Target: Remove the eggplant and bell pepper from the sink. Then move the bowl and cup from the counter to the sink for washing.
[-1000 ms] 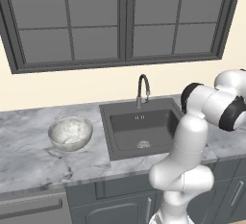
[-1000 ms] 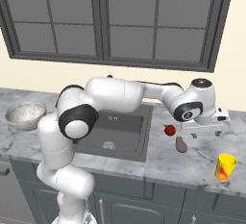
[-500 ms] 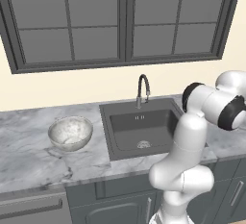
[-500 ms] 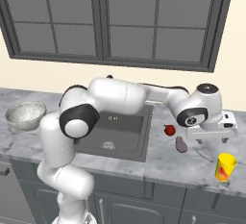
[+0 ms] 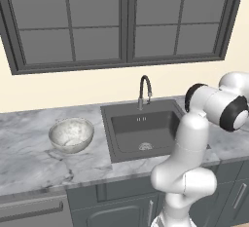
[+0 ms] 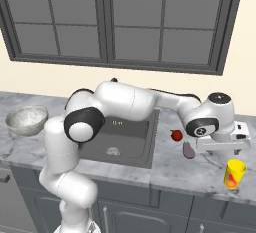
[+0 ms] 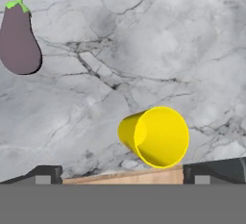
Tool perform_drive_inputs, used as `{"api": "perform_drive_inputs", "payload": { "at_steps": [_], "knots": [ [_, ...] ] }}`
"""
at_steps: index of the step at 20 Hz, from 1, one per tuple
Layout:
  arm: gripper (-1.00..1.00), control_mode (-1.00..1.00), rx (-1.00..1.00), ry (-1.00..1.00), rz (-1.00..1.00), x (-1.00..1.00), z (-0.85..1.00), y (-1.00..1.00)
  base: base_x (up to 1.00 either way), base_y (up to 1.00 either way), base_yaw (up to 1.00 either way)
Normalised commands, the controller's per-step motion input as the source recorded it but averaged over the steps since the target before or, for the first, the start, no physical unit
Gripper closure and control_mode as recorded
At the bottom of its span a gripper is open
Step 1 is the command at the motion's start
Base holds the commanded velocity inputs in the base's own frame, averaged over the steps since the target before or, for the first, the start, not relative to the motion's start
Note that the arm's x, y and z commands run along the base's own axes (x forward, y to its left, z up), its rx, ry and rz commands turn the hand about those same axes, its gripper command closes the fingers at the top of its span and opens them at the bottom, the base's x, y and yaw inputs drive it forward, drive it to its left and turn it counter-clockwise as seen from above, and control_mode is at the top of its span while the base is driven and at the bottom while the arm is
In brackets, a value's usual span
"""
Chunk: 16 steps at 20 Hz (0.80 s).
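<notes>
Hovering over the counter point(image 7: 192, 35) right of the sink point(image 6: 135, 144), the gripper point(image 7: 123, 175) has its fingers spread wide, the yellow cup point(image 7: 156, 135) standing just ahead between them, untouched. Farther off lie the eggplant point(image 7: 18, 43) and, beyond it, the bell pepper point(image 6: 176, 135).

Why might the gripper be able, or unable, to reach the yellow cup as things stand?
Probably able: the gripper hangs open above the cup, with bare counter round it and the eggplant well aside.

Both base views are looking forward and down, sharing the sink point(image 5: 143, 132); the hand view is looking closely at the surface point(image 7: 144, 50).
</notes>
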Motion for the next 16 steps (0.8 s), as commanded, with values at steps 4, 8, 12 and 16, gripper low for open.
{"api": "perform_drive_inputs", "payload": {
  "at_steps": [4,8,12,16],
  "knots": [
    [-1.00,-1.00,0.00,0.00,-0.01,-0.12,-0.16,-0.05,0.00,0.00,0.00],
    [-1.00,-1.00,0.00,0.00,-0.01,-0.01,-0.18,-0.03,0.00,0.00,0.00],
    [-1.00,-1.00,0.00,0.00,0.00,0.00,-0.17,-0.03,0.00,0.00,0.00],
    [-1.00,-1.00,0.00,0.00,0.00,0.00,-0.18,0.00,0.00,0.00,0.00]
  ]
}}
